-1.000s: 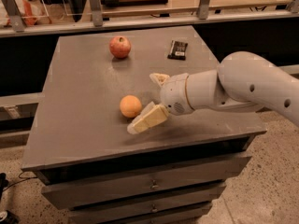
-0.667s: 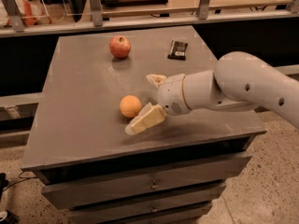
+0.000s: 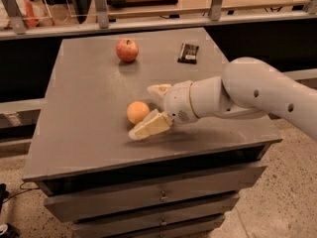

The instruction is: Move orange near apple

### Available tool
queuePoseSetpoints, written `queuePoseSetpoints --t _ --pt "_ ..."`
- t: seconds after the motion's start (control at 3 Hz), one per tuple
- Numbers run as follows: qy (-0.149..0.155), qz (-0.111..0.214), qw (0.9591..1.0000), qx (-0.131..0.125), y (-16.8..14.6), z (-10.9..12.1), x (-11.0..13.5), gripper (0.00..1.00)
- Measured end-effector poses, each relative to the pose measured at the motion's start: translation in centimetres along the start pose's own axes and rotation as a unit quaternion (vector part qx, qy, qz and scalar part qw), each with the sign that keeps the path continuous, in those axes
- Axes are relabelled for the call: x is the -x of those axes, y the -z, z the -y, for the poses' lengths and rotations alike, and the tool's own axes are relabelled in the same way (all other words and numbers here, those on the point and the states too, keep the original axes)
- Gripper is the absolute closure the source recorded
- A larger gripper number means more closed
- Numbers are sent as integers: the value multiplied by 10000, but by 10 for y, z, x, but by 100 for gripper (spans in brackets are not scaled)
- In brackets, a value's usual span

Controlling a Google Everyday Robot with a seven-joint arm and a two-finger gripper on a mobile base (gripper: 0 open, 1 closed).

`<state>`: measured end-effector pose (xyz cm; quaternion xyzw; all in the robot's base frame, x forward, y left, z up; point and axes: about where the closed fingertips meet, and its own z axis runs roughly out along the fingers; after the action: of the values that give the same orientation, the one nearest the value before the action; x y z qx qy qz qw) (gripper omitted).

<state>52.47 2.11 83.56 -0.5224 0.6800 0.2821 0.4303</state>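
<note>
- Progress stands at the very start: the orange [image 3: 137,112] sits on the table [image 3: 84,98] toward its near middle. It is well apart from the apple [image 3: 127,49], which lies at about 12 o'clock from it near the far edge.
- Your gripper [image 3: 143,112] reaches in from 3 o'clock of the orange, low over the table. Its jaws are spread open, one at about 1 o'clock of the fruit and the other at about 5 o'clock.
- They bracket the orange but are not closed on it. You cannot tell from this view whether the lower one touches the skin.
- Nothing of the move itself looks done. You have yet to close on the fruit, lift it, carry it toward 12 o'clock and set it down beside the apple.
- Watch the dark packet [image 3: 188,52] near the apple at its 3 o'clock. The apple's 6 o'clock side looks to me the easier place to set down.
</note>
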Motion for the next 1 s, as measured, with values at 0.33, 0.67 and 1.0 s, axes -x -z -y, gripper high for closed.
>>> queuePoseSetpoints --t 0.33,0.67,1.0 --pt "30 -2 10000 79 -2 -2 1 41" --pt "56 36 9999 115 -2 -2 4 64" --pt "-18 179 9995 -247 6 13 5 88"
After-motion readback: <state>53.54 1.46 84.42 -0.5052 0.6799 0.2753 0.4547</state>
